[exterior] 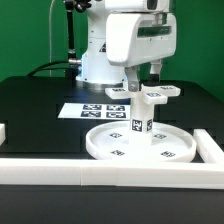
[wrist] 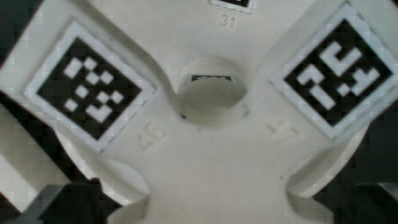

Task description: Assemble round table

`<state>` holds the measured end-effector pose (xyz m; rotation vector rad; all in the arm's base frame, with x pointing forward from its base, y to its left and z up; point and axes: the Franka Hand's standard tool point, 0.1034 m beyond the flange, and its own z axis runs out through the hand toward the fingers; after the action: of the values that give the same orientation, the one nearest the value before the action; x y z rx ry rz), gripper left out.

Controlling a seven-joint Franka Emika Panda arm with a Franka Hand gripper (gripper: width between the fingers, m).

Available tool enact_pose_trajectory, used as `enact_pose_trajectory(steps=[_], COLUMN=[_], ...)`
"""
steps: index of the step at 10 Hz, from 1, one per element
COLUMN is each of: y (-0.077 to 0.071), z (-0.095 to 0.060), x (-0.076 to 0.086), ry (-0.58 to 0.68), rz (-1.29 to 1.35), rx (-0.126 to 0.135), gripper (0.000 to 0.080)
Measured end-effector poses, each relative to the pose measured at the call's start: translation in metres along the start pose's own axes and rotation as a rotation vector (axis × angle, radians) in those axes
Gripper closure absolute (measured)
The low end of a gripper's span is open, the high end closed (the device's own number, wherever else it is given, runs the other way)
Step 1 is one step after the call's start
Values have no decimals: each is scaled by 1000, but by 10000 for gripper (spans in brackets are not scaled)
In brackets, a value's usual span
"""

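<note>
Apparently near done: short white cylindrical leg (exterior: 139,113) upright on large rimmed white disc top (exterior: 140,143), flat cross-shaped white base (wrist: 199,110) atop under the spread, empty gripper (exterior: 141,73).

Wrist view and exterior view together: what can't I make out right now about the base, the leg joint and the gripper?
- Cross-shaped base: arm ends cut off by the wrist view's edges.
- Leg: its joint with the disc top too small in the exterior view.
- Gripper: fingertips too small; contact with base unclear.

The tool (exterior: 146,83) hangs directly over the cross-shaped base (exterior: 150,95) capping the upright leg (exterior: 140,118) on the disc top (exterior: 140,143) (white border bars (exterior: 120,170) fence the near edge); the dark tabletop (exterior: 35,110) toward the exterior view's left lies open.
</note>
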<state>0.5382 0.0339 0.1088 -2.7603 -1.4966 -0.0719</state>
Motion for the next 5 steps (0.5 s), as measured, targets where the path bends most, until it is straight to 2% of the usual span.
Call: enact_pose_trajectory(steps=[5], y=[-1], z=[5], x=[-4], ry=[-5], rz=[5], rx=[6], gripper=[151])
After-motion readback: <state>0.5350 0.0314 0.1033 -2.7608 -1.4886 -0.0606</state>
